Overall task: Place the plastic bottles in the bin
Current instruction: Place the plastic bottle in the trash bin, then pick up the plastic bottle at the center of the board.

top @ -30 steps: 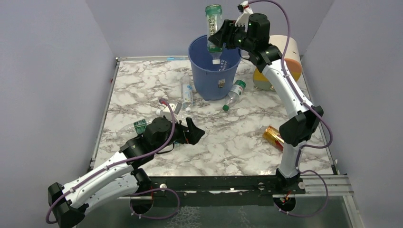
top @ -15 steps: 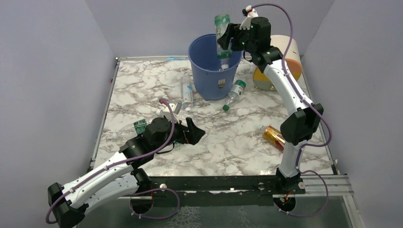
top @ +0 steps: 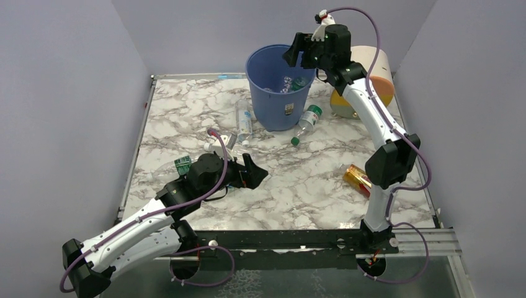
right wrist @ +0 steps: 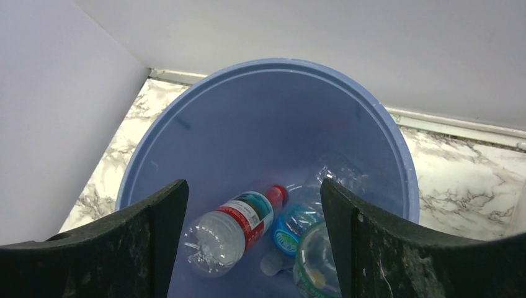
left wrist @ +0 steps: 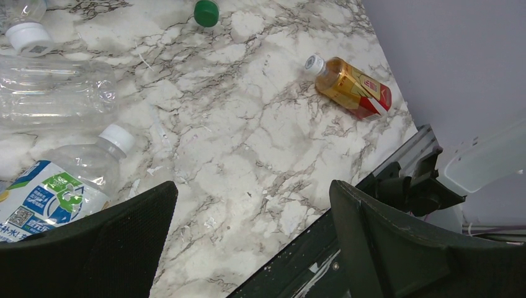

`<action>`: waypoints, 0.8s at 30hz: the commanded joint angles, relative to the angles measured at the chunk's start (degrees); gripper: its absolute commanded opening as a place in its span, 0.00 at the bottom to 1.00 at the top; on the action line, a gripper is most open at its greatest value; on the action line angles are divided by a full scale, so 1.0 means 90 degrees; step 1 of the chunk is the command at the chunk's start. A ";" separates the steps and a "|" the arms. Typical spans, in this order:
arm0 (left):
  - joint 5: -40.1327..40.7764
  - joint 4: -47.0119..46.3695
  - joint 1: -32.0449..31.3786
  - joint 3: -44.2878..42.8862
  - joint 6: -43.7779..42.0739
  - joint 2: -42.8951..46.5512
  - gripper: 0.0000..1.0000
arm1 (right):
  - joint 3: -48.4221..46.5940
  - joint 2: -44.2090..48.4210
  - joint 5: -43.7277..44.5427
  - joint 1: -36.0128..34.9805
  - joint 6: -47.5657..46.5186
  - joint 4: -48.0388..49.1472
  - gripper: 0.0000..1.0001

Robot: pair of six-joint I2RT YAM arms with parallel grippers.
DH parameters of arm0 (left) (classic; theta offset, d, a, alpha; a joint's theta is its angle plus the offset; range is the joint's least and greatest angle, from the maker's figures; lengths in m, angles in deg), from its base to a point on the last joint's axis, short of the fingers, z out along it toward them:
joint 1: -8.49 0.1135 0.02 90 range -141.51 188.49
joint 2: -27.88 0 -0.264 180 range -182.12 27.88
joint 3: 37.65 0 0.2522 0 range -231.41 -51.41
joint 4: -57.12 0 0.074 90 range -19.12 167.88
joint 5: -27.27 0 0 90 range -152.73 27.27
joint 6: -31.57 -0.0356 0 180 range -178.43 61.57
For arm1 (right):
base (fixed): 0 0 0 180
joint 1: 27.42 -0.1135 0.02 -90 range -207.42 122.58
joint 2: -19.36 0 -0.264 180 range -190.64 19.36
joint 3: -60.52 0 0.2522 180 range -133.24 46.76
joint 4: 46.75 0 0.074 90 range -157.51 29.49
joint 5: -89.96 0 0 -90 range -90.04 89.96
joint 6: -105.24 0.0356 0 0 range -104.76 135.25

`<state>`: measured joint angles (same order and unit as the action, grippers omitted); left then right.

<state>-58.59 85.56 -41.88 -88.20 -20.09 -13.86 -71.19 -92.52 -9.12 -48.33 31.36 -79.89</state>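
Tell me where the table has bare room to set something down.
Bare marble lies between the left gripper and the amber bottle, and in the far left corner beside the bin. Crowded: the bottles lying between bin and left gripper.

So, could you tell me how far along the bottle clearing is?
Done: at least three bottles lie in the bin. In hand: nothing; the right claw hangs open over it, the left claw open above the table. Left: about five on the table, including a green-capped bottle, an amber bottle and a blue-label bottle.
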 commanded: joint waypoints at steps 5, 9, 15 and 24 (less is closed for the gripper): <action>-0.0010 -0.0173 0.0001 -0.0040 -0.0114 -0.0017 0.99 | 0.0706 0.1000 -0.0055 0.0030 0.0157 0.0090 0.82; -0.0166 -0.0313 0.0001 -0.0042 -0.0191 -0.0132 0.99 | 0.1370 0.1875 0.0130 0.0029 0.0066 -0.0018 0.85; -0.0833 -0.0833 0.0006 -0.0032 -0.0249 -0.0567 0.99 | 0.2396 0.3010 0.0270 0.0045 0.0151 -0.0348 0.88; -0.1338 -0.1707 -0.0007 -0.0132 -0.0516 -0.1807 0.99 | 0.4280 0.4352 0.0170 0.0048 0.0829 -0.0555 0.88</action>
<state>-67.05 76.32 -41.88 -88.20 -22.45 -25.44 -38.69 -55.91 -8.40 -48.28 35.34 -81.66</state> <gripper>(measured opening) 0.991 0.878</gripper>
